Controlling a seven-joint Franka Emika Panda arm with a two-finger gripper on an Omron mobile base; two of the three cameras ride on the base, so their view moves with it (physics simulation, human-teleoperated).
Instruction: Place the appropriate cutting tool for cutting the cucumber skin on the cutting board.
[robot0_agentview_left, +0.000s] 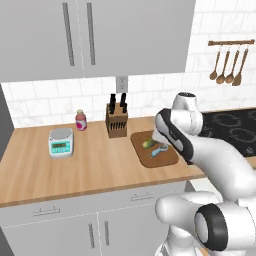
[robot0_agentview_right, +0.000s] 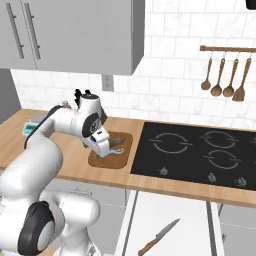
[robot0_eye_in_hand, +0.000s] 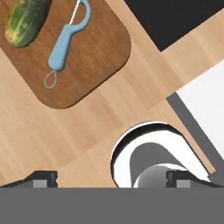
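From the hand view we look down past our gripper (robot0_eye_in_hand: 111, 179), whose two dark fingertips stand wide apart with nothing between them; beyond them lies the light wooden countertop (robot0_eye_in_hand: 52, 131), and farther on the cutting board (robot0_eye_in_hand: 100, 52); on the board rests the peeler (robot0_eye_in_hand: 65, 41), its light-blue handle flat on the wood and its pale head pointing away from us; just beside it, apart from it, lies the cucumber (robot0_eye_in_hand: 25, 22), also on the board.

From the left base view we see the arm reaching over the counter, covering the board's right edge; the cutting board (robot0_agentview_left: 160, 159) sits in front of the knife block (robot0_agentview_left: 116, 121), with the peeler (robot0_agentview_left: 160, 150) toward its near side and the cucumber (robot0_agentview_left: 147, 144) behind it; farther left stand a kitchen scale (robot0_agentview_left: 61, 142) and a small pink jar (robot0_agentview_left: 81, 120).

From the right base view the gripper (robot0_agentview_right: 102, 148) hangs over the board's left part; the black cooktop (robot0_agentview_right: 200, 152) lies to the right, and wooden spoons (robot0_agentview_right: 222, 75) hang on the tiled wall.
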